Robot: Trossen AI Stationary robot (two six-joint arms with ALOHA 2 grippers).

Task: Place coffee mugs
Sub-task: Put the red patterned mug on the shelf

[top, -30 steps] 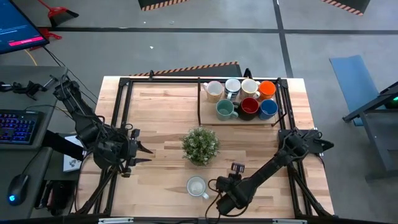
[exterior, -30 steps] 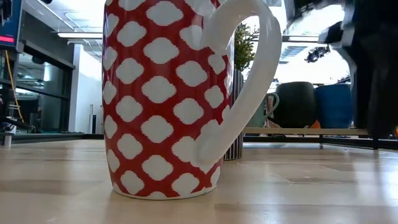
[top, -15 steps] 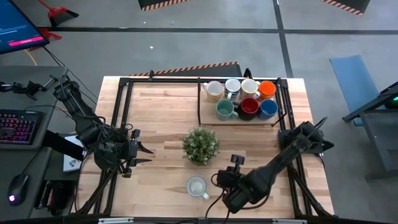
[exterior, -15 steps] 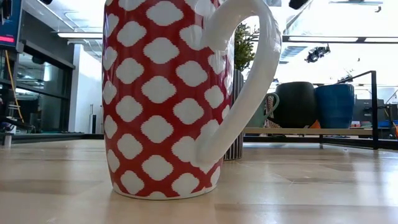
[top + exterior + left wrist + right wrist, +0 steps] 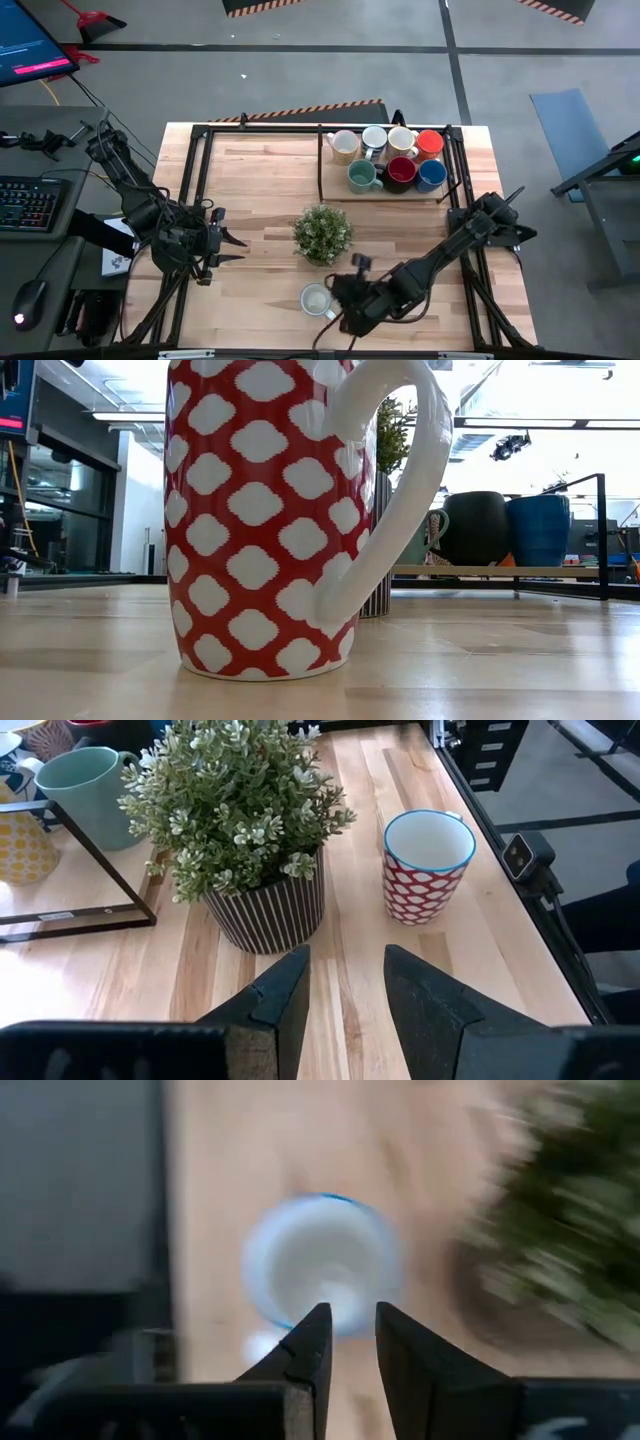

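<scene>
A pale wooden plank table edged by a black metal frame carries everything here. Near its middle stands a bushy green plant in a dark striped pot. Toward the front edge, just in front of the plant, a single red mug with white spots and a white handle stands upright on the boards. At the far right corner a low black wire rack holds seven round ceramic mugs in two rows.

Potted plant in a striped pot at the centre of the wooden tabletop; black wire rack in the far right corner; keyboard beside the tabletop.
</scene>
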